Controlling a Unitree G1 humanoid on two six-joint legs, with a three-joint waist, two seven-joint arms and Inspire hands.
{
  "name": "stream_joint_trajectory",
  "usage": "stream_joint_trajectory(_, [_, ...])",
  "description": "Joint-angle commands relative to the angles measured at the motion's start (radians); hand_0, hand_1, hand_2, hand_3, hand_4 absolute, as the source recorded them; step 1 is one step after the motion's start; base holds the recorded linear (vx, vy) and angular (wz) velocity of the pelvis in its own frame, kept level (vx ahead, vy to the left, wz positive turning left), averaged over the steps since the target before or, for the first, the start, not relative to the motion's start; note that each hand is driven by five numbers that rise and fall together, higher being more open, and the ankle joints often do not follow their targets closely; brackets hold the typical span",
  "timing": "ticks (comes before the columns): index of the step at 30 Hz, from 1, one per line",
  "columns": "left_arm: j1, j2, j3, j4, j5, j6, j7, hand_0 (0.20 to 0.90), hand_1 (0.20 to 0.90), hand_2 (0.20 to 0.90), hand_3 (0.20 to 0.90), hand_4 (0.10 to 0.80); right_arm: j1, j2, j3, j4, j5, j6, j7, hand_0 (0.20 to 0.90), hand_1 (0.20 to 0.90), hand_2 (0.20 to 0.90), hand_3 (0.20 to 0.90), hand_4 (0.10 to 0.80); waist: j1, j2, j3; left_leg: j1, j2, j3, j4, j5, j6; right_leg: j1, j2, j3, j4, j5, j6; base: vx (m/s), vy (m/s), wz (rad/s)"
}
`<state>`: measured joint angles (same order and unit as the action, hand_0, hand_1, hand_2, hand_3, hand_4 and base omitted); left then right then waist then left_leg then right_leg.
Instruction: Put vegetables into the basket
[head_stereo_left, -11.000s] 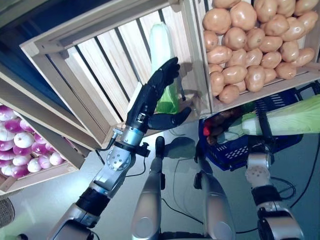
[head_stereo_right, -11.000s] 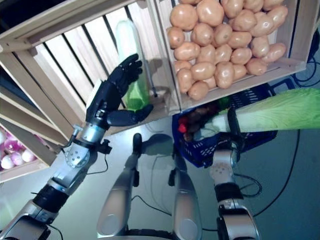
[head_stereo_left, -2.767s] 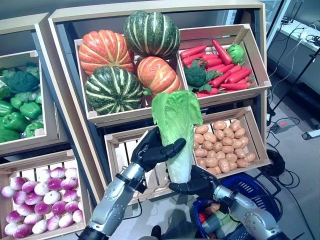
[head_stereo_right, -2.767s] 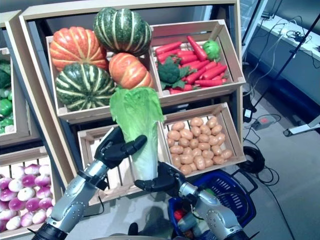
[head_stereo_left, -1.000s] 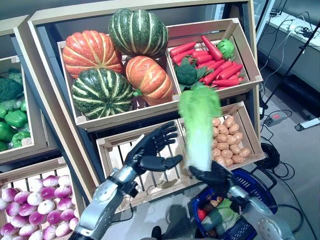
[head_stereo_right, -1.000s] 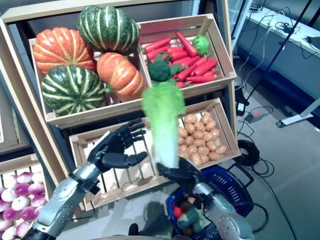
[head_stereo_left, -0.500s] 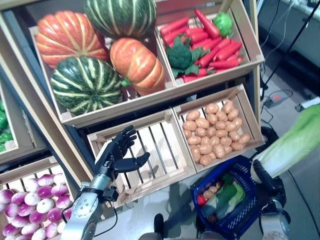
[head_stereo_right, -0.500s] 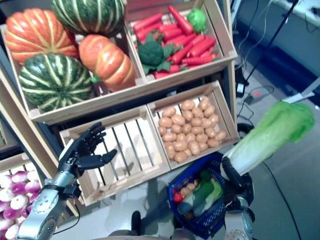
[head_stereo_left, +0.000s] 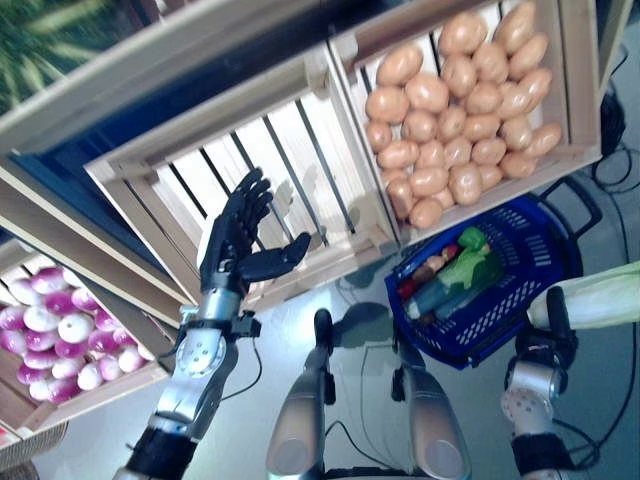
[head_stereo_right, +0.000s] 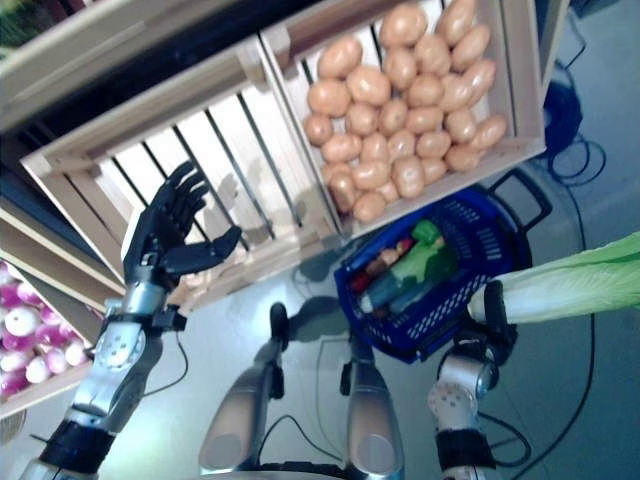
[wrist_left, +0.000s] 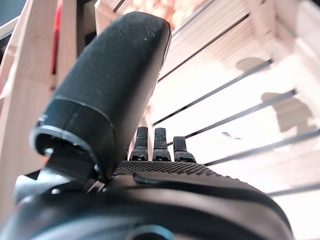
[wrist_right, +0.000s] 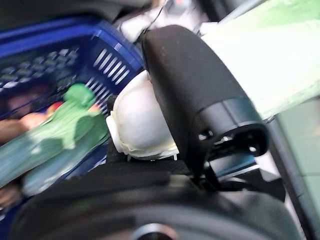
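Note:
A long pale-green cabbage (head_stereo_right: 585, 278) lies almost level in my right hand (head_stereo_right: 493, 305), just right of the blue basket (head_stereo_left: 490, 325) and above the floor. In the right wrist view my thumb (wrist_right: 195, 90) and fingers are curled round the cabbage's white base (wrist_right: 142, 120), with the basket (wrist_right: 60, 55) beyond. The basket stands on the floor under the potato crate and holds several green and reddish vegetables. My left hand (head_stereo_left: 232, 240) is raised, open and holding nothing, in front of the empty slatted crate (head_stereo_left: 290, 160); its thumb (wrist_left: 110, 90) stands apart from the fingers.
A wooden crate of potatoes (head_stereo_left: 460, 100) sits on the shelf right above the basket. At the lower left, a crate holds purple-and-white bulbs (head_stereo_left: 50, 330). Grey floor lies around the basket.
The view has tipped down toward the floor. My right hand has raised the nearly level cabbage slightly beside the basket. The left hand, off the cabbage for a second now, stays open by the empty crate.

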<state>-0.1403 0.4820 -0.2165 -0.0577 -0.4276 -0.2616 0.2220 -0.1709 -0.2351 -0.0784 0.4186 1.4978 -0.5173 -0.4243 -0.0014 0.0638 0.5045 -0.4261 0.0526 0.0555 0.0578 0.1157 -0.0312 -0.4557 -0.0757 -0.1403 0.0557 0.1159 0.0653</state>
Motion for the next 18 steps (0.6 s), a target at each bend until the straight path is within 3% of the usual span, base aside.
stream_joint_trajectory(1, [-0.041, 0.015, 0.041, -0.082, 0.038, -0.158, 0.064, 0.900, 0.900, 0.900, 0.900, 0.800, -0.012, -0.058, -0.005, -0.057, -0.040, -0.039, 0.025, 0.300, 0.300, 0.300, 0.300, 0.400, 0.029, -0.017, 0.015, -0.149, -0.087, -0.052, 0.148, -0.041, -0.005, -0.051, -0.005, -0.044, 0.146, -0.065, -0.017, -0.074, -0.056, 0.04])
stream_joint_trajectory(8, [-0.100, -0.003, -0.027, -0.063, 0.002, -0.152, 0.021, 0.900, 0.900, 0.900, 0.900, 0.800, -0.147, -0.112, 0.059, 0.080, -0.056, 0.129, 0.018, 0.300, 0.300, 0.300, 0.300, 0.400, 0.054, 0.000, 0.015, -0.304, -0.114, -0.065, 0.236, -0.047, 0.011, -0.237, -0.037, -0.029, 0.249, -0.068, -0.008, -0.048, -0.002, 0.18])
stream_joint_trajectory(11, [-0.130, -0.011, -0.050, -0.052, -0.021, -0.156, 0.007, 0.900, 0.900, 0.900, 0.900, 0.800, -0.236, -0.140, 0.067, 0.228, -0.051, 0.186, 0.045, 0.300, 0.300, 0.300, 0.300, 0.400, 0.067, 0.018, 0.015, -0.341, -0.122, -0.068, 0.248, -0.047, 0.014, -0.285, -0.041, -0.024, 0.270, -0.068, -0.010, -0.026, 0.011, 0.13])
stream_joint_trajectory(18, [-0.198, -0.023, -0.077, -0.029, -0.048, -0.148, 0.012, 0.900, 0.900, 0.900, 0.900, 0.800, -0.435, -0.230, 0.036, 0.566, -0.060, 0.412, 0.060, 0.300, 0.300, 0.300, 0.300, 0.400, 0.106, 0.053, 0.015, -0.381, -0.142, -0.081, 0.263, -0.047, 0.019, -0.334, -0.047, -0.029, 0.292, -0.068, -0.012, -0.022, 0.000, 0.07])
